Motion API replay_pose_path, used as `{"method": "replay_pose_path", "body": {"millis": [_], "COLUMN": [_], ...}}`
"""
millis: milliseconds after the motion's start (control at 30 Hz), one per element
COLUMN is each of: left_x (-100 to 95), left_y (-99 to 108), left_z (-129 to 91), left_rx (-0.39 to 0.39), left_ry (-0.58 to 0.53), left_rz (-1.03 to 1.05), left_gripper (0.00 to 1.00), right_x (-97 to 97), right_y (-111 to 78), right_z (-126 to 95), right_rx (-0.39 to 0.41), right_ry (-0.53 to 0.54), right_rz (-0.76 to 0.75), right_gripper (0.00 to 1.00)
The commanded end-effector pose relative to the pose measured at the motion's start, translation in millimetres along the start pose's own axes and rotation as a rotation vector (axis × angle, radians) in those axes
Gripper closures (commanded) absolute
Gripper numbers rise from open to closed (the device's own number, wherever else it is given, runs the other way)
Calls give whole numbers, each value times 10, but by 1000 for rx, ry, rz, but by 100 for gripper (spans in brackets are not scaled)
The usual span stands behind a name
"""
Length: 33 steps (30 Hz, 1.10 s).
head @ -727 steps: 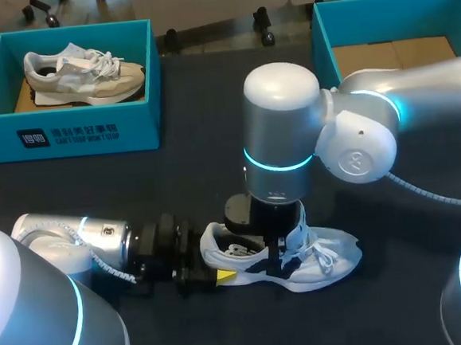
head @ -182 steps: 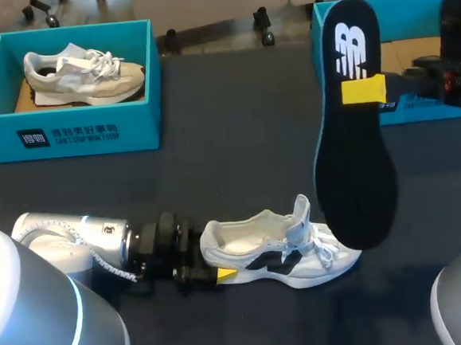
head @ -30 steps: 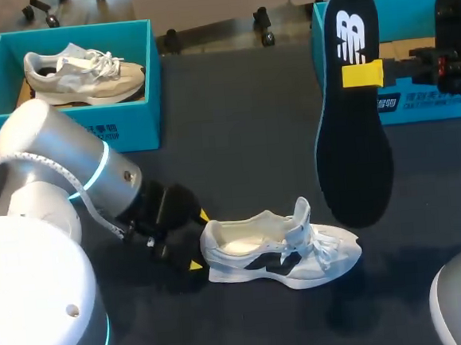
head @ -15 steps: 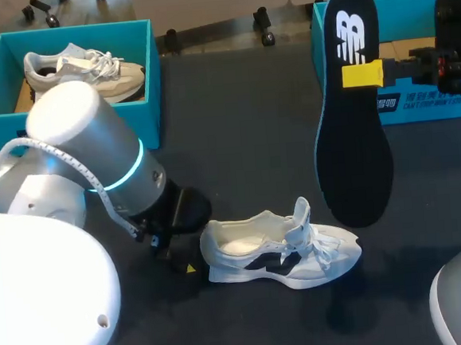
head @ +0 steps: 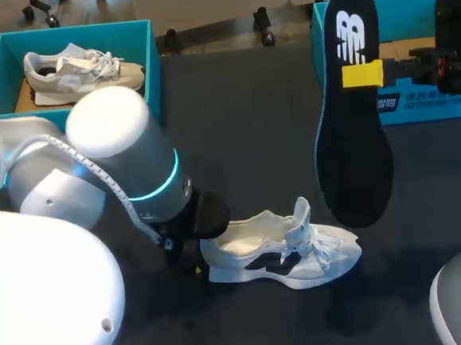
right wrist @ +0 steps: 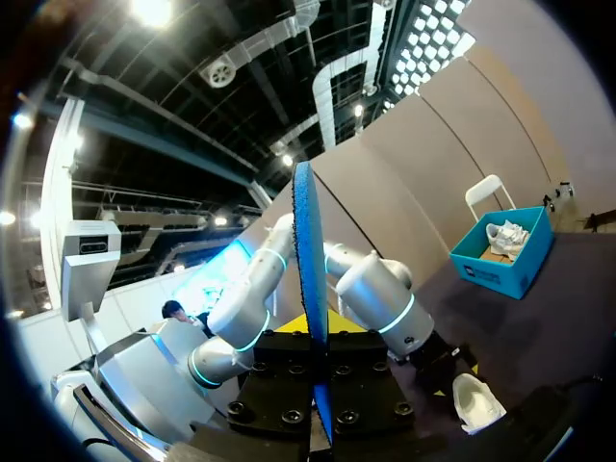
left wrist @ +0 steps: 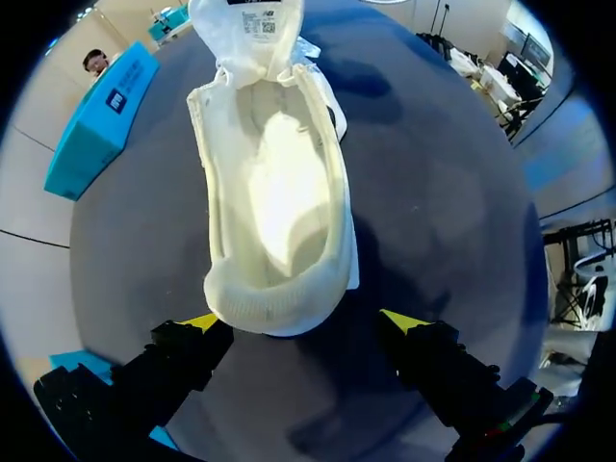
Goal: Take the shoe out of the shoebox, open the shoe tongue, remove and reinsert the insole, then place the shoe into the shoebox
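Insole out, shoe on the table, tongue up.
The right gripper (head: 364, 74) pinches the insole (head: 353, 123) between its fingers, hanging it toe-down at upper right, clear of the shoe (head: 281, 252) at lower centre. The left gripper (left wrist: 300, 320) stands wide open astride the heel, holding nothing, likely to steady it for reinsertion.

The shoe (head: 301, 255) is white with black side panels, kinda cream inside. The insole (head: 353, 155) is black with a white logo (its edge looks bright blue from the right wrist view). The left shoebox (head: 150, 59) and the right shoebox (head: 417, 103) are both teal, and the table (head: 242, 116) is dark charcoal.
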<state>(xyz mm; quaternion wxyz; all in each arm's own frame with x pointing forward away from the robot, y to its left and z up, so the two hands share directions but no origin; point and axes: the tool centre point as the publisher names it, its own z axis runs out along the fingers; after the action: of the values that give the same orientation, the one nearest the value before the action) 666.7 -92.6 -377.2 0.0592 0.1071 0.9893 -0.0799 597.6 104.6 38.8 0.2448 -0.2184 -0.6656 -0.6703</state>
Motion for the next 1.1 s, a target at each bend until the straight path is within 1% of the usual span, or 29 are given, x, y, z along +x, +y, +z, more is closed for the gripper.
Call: {"method": "replay_pose_path", "body": {"millis": [33,100,267,400,467,667,867,1100], "left_x": [-25,-62,-191,-270,-313,-398,-405,-538], "left_y": [-64,-85,-131,-233,-296,-468,-608,-789], "left_z": [-26,-90,-362,-548,-600,-591,-540,-371], "left_rx": [-79,-67,-9,30,39,30,29,27], "left_ry": [-6,-6,-6,-5,-5,-12,10,9], "left_rz": [-17,-29,-57,-44,-33,-22,-20,-19], "left_gripper": [0,0,0,0,0,0,0,0], "right_x": [-20,-20,-20,-20,-20,-20,-20,-20], "right_y": [15,15,15,15,15,15,15,15], "right_z": [17,17,17,17,17,17,17,17], "right_rx": [3,3,3,3,3,3,3,3], "right_ry": [2,2,2,2,2,2,2,2], "right_rz": [0,0,0,0,0,0,0,0], "right_gripper": [100,100,100,100,100,100,100,100]}}
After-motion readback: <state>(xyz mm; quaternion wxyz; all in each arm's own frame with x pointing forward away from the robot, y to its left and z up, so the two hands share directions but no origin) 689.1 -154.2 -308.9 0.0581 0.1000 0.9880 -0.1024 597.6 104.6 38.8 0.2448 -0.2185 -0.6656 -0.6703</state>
